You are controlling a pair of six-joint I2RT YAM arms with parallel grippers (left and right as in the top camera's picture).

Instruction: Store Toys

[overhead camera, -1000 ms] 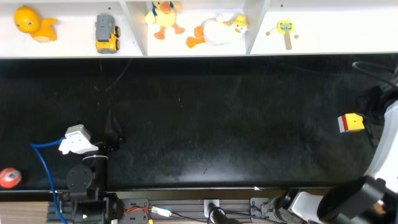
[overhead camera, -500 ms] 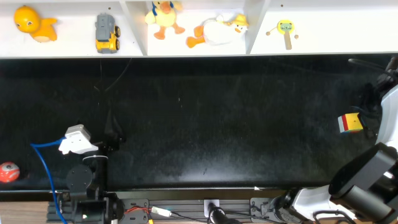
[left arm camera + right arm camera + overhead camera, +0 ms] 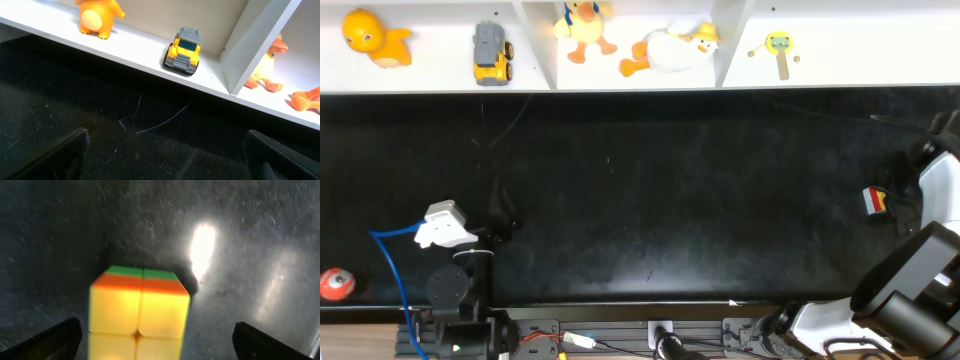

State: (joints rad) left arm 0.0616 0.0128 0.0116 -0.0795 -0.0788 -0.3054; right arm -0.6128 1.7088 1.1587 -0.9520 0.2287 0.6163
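Right wrist view puts the cube squarely between the fingers of your right gripper. Its yellow face is toward the camera, with orange and green strips along its far edge, and it sits on the black table. The jaws are spread wide with a gap on either side of the cube, so nothing is grasped.

From above, that cube lies at the far right of the frame at about mid-height, partly covered by the right arm.

Your left gripper is released too. It hangs over bare table at the lower left of the top view, facing the white shelf that runs along the top edge.

On that shelf, the upper-left compartment holds an orange duck and a yellow truck. The middle one holds a yellow plush duck and a white plush duck. A small rattle stands in the right one.

A red ball rests at the left edge, low in the frame — well apart from both grippers.
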